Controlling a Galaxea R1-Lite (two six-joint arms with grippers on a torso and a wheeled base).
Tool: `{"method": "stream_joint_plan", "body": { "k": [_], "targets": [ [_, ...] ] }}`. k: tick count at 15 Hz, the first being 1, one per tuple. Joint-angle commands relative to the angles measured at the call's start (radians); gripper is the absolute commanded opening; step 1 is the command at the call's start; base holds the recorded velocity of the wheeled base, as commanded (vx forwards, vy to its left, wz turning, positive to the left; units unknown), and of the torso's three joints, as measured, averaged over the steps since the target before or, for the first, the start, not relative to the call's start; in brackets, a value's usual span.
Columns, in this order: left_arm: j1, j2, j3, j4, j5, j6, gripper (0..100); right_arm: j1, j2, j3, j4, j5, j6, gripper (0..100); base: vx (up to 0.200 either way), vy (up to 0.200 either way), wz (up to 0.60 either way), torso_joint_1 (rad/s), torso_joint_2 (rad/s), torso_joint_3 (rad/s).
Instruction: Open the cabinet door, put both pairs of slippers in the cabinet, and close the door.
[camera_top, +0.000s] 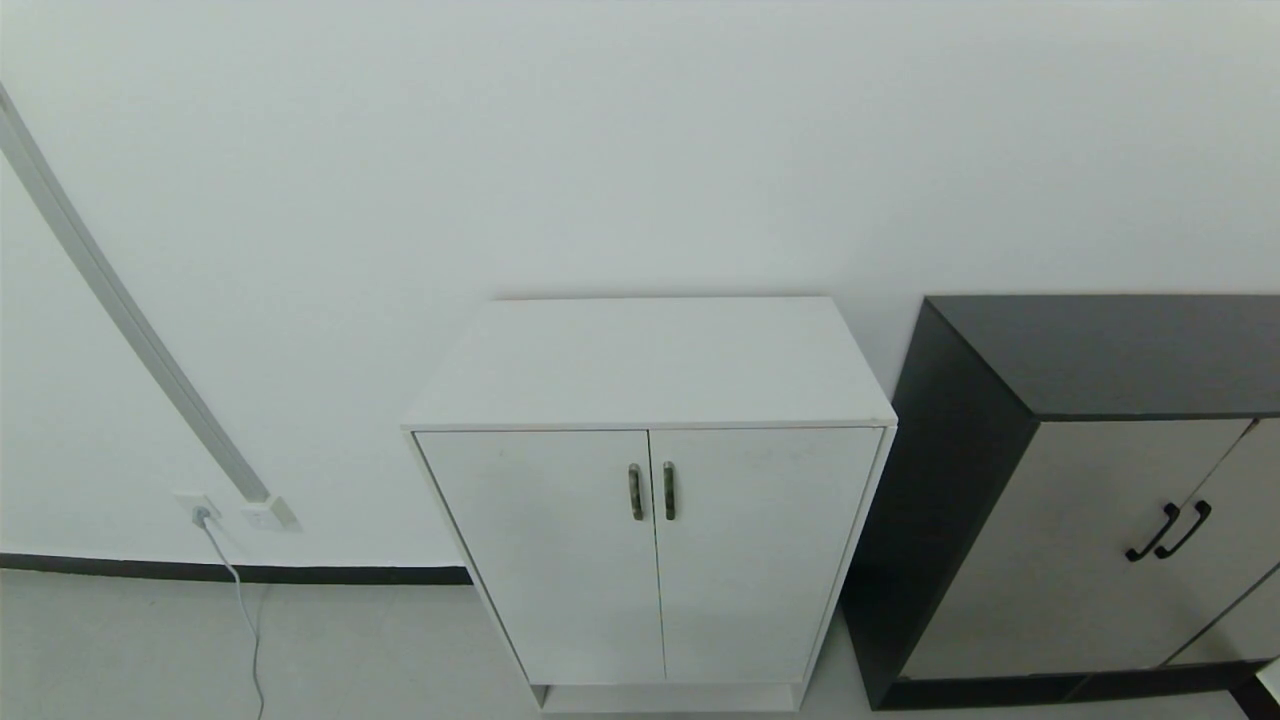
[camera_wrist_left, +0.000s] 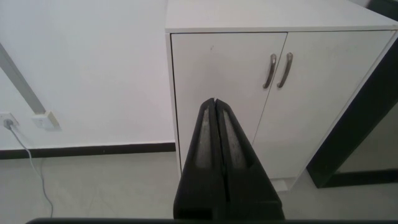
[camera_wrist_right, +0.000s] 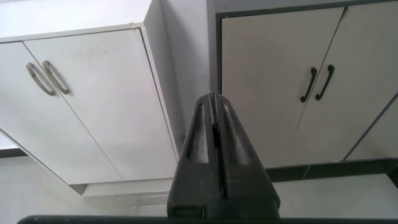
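Cabinet: white cabinet (camera_top: 650, 370) stands on the floor (camera_top: 130, 650), back against the white wall (camera_top: 600, 150), straight ahead in the head view.
Doors: left door (camera_top: 545, 550) and right door (camera_top: 760, 550) are both shut, meeting at a thin centre seam.
Handles: two vertical metal bar handles, left handle (camera_top: 636, 492) and right handle (camera_top: 669, 491), one on each side of the seam, near the upper part of the doors.
Cabinet top: flat, white.
Left end effector (camera_wrist_left: 215, 102): fingers pressed together with nothing between them. It is in front of the white cabinet, facing the left door and well apart from it.
Right end effector (camera_wrist_right: 214, 96): fingers together, holding nothing. It points toward the narrow gap between the white cabinet and its dark neighbour, touching neither.
Dark cabinet (camera_top: 950, 480): just beside the white one on the robot's right. It has a black top and side, pale door fronts and a pair of black curved handles (camera_top: 1168, 531) side by side.
Wall fittings: a grey cable duct (camera_top: 110, 290) runs diagonally down the wall to a small box. A wall socket (camera_top: 197, 508) sits beside the box, and a pale cable (camera_top: 240, 600) is plugged in and trails down to the floor.
Skirting: a black strip (camera_top: 250, 574) where the wall meets the floor, on the robot's left of the white cabinet.
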Motion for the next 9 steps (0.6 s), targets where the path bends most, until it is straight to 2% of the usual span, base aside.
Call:
{"method": "stream_joint_plan", "body": {
  "k": [1,9],
  "targets": [
    [0.0,0.0,0.0,0.0,0.0,0.001,0,0.0,0.0,0.0,-0.001,0.0,0.0,0,0.0,0.0,0.0,0.0,0.0,0.0],
    [0.0,0.0,0.0,0.0,0.0,0.001,0,0.0,0.0,0.0,0.0,0.001,-0.006,0,0.0,0.0,0.0,0.0,0.0,0.0]
  ]
}}
